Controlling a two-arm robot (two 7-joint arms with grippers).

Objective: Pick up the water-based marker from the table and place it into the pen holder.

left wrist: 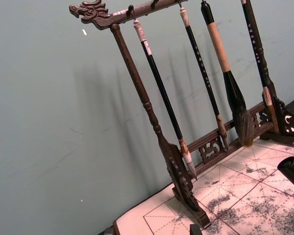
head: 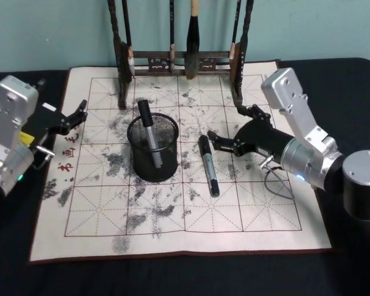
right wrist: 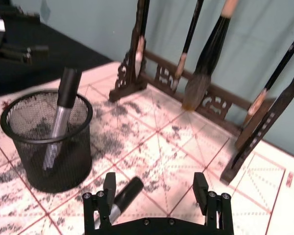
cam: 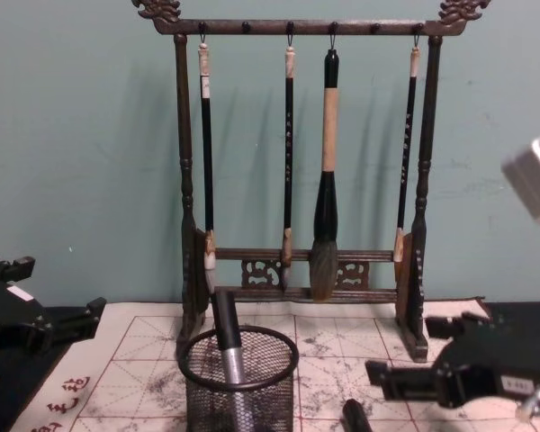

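Counter (head: 172, 277): dark top carrying a white mat (head: 253, 222) with a red grid and grey ink smudges
Holder (head: 152, 151): black mesh cup standing upright near the middle of the mat
Marker (head: 208, 165): lies flat on the mat just right of the holder, not touching it, with its black cap end toward the brush rack (cam: 184, 180)
Second marker (head: 149, 132): leans inside the holder, cap up and above the rim
Right end effector (head: 227, 122): low over the mat to the right of the holder, fingers spread wide and holding nothing; in the right wrist view the marker's cap end lies just beside one finger (right wrist: 109, 183)
Left end effector (head: 76, 117): at the mat's left edge, well apart from the holder, fingers parted and empty
Rack: stands at the far edge of the mat with four brushes hanging
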